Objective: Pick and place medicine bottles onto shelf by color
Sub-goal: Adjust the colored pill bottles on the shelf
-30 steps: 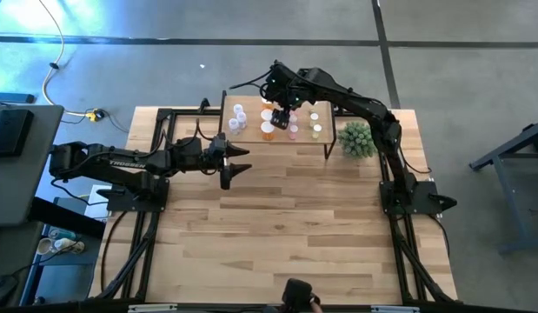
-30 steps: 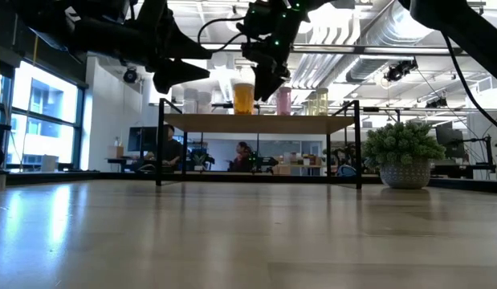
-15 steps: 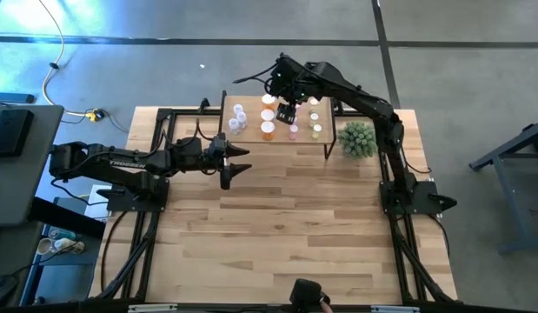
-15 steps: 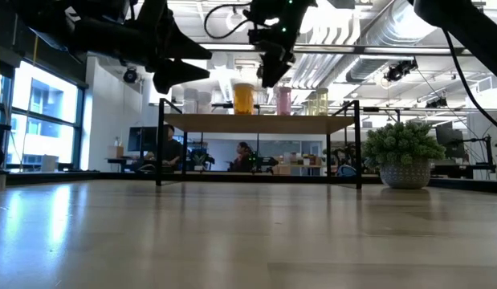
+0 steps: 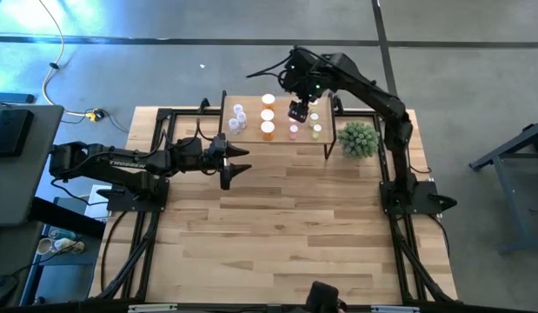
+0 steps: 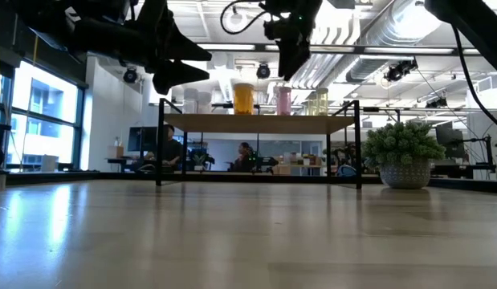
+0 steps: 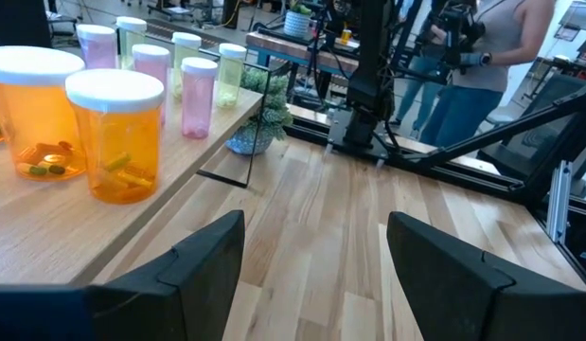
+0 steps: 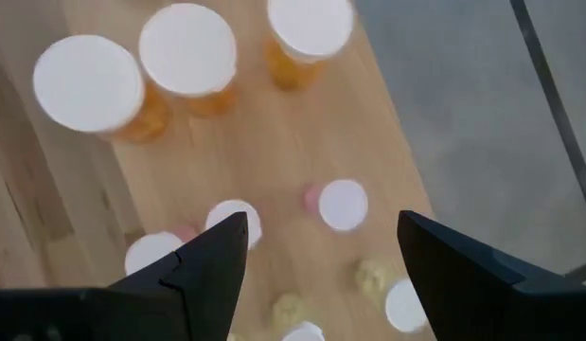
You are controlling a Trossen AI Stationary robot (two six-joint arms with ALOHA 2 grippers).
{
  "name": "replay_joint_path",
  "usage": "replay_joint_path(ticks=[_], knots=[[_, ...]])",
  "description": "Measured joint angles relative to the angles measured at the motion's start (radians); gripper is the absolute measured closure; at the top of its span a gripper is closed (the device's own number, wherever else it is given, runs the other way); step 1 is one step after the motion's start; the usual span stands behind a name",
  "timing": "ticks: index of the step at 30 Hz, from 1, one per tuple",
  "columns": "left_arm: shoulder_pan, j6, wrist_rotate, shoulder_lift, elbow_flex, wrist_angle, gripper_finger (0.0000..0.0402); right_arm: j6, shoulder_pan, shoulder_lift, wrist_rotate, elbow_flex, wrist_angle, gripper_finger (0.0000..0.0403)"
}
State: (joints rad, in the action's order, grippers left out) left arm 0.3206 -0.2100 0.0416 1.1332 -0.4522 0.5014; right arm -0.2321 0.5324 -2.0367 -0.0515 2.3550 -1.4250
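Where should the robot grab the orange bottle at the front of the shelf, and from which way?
Probably by its white cap, coming straight down. The front orange bottle stands upright on the shelf, with another orange bottle close behind, so a side grab looks crowded. The round cap faces up and is clear on top. The right gripper, open above the shelf, is nearest.

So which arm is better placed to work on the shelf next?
Right, probably: the right gripper hangs open directly above the shelf and bottles, while the left gripper waits beside it.
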Motion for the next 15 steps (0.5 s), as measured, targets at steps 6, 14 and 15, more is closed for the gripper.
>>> replay_joint_path(ticks=[6, 14, 15], knots=[[0.000, 0.000, 0.000, 0.000, 0.000, -0.005, 0.0151, 0.020, 0.004, -0.001, 0.000, -0.009, -0.035, 0.0139], [0.000, 0.000, 0.000, 0.000, 0.000, -0.013, 0.0151, 0.061, 0.004, 0.001, -0.066, -0.009, -0.089, 0.0139], [0.000, 0.000, 0.000, 0.000, 0.000, -0.013, 0.0151, 0.070, 0.005, 0.001, -0.110, -0.009, -0.079, 0.0139]])
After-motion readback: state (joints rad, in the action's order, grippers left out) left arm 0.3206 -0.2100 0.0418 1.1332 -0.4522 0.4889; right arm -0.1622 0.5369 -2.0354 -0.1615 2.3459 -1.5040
